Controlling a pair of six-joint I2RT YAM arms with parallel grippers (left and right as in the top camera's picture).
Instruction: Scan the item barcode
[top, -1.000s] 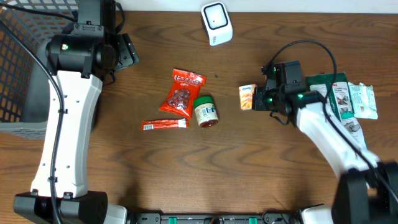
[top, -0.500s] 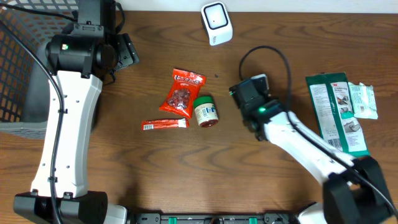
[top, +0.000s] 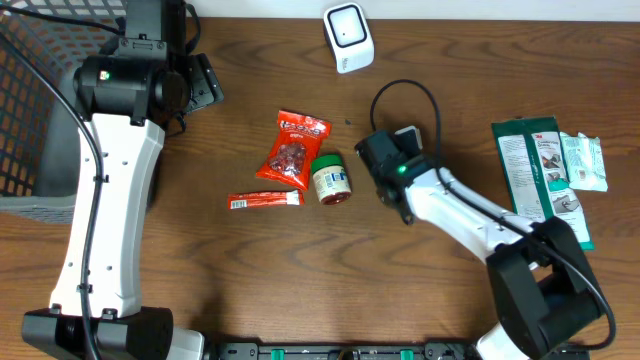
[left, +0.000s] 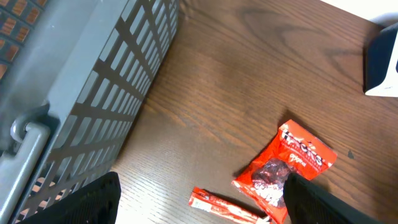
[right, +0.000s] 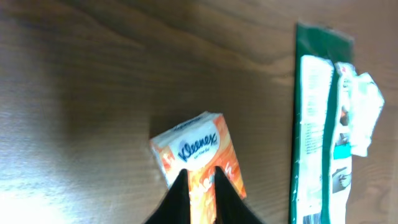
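The right gripper (right: 199, 174) is narrow, pinched on the tissue pack (right: 193, 146), just right of the jar (top: 330, 180) and short of the scanner (top: 347, 37). The left gripper (left: 202, 198) hangs wide and empty beside the basket (left: 74, 93). Judged step: setting down the pack. It must next be released on the table.

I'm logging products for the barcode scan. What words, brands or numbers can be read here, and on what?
"Kleenex": on the orange tissue pack.
Too blurred to read: white lettering on the red snack bag.
Too small to read: labels on the jar and the red stick packet.
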